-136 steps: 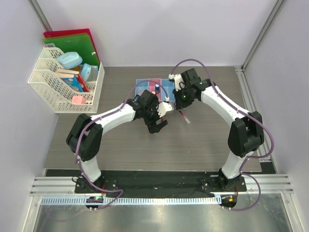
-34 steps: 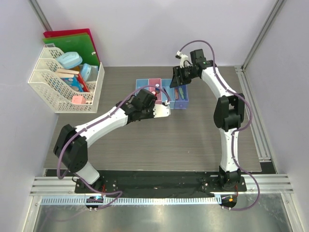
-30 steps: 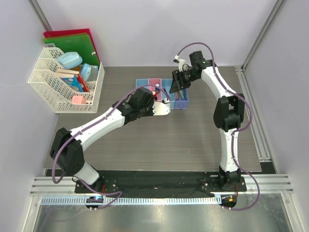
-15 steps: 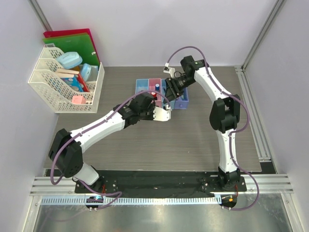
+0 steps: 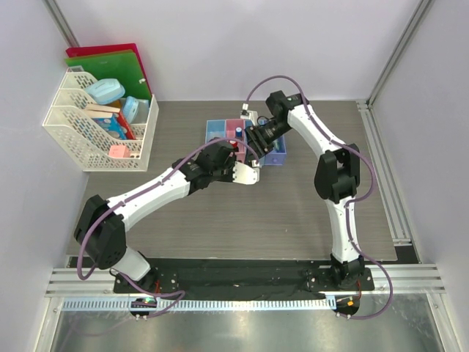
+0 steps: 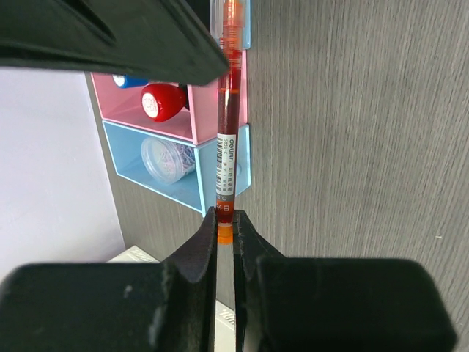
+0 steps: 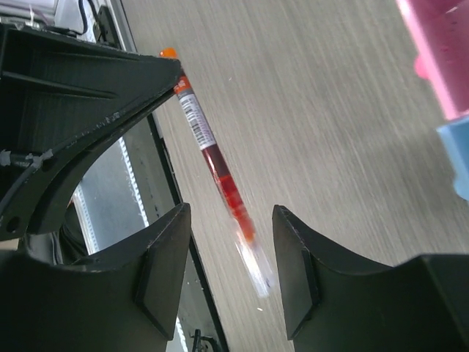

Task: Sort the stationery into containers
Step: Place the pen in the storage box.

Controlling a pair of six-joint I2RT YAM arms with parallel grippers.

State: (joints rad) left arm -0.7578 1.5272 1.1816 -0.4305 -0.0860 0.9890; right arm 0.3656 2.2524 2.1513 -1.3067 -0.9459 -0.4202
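Left wrist view: the left gripper (image 6: 226,217) is clamped shut on the orange end cap of a thin red pen (image 6: 228,139). The labelled barrel runs straight up the frame, across the front walls of a light blue bin (image 6: 183,194) and a pink bin (image 6: 212,110). This view looks into the bins: a clear bluish lump (image 6: 168,158) lies in the light blue one, and a glossy rounded red piece (image 6: 163,101) and a blue piece (image 6: 132,79) in the pink one

Right wrist view: the right gripper (image 7: 231,216) stands open, its matte black fingers (image 7: 161,271) on either side of the pen's blurred clear tip, with a gap on both sides. The pen hangs above the grey wood-grain table (image 7: 330,110)

Top view: both arms meet at the near edge of the row of 4 bins (image 5: 275,158), centre frame, where the pen is too small to make out. Here appear the white lattice rack (image 5: 95,143) and the red and green folders (image 5: 110,62), upper left
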